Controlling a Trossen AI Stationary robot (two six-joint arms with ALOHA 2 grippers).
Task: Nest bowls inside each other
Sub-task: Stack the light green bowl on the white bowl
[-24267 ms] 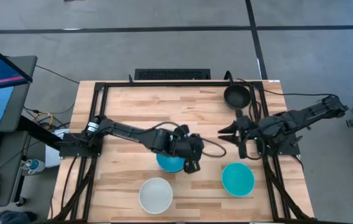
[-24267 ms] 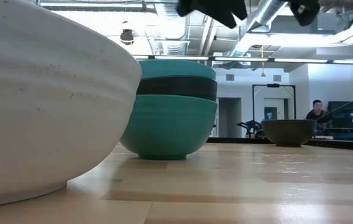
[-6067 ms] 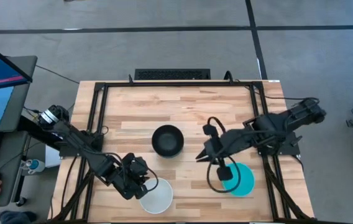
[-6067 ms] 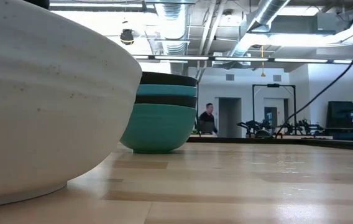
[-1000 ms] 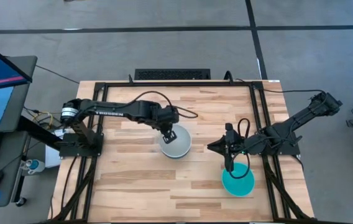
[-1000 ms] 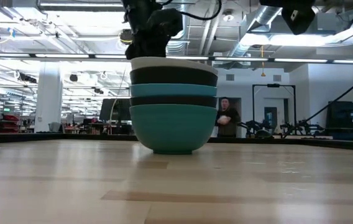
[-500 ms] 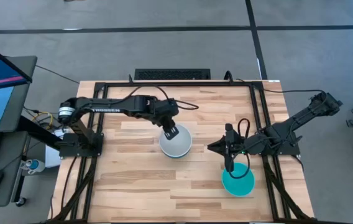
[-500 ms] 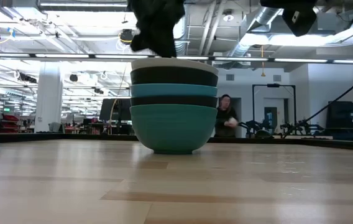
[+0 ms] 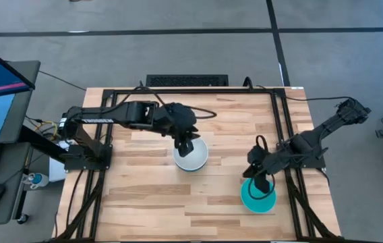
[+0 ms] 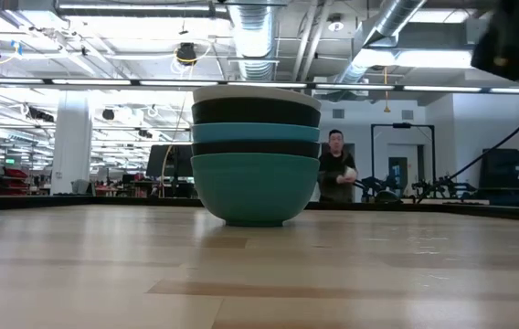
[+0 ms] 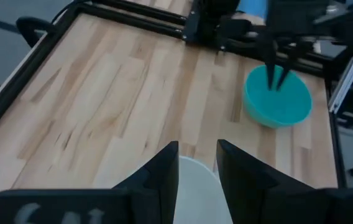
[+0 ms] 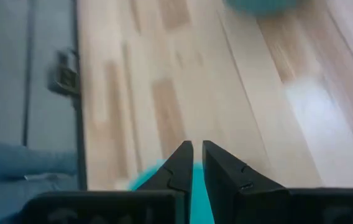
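Bowls: a white-topped stack [image 9: 191, 156] sits mid-bench under the left gripper [image 9: 186, 144], fingers parted, released; the right gripper [image 9: 262, 182], nearly closed, grasping nothing visible, hangs over a cyan bowl [image 9: 257, 196] near the bench's right front corner

We see wooden counter [image 9: 144, 196] | bowl stack [image 9: 191, 155] near centre | lone cyan bowl [image 9: 259, 197] nearer front-right corner, well apart from stack

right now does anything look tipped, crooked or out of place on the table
Nothing stands out. The stack of bowls sits level, with the white bowl on top. One cyan bowl stands apart, upright, under the right gripper.
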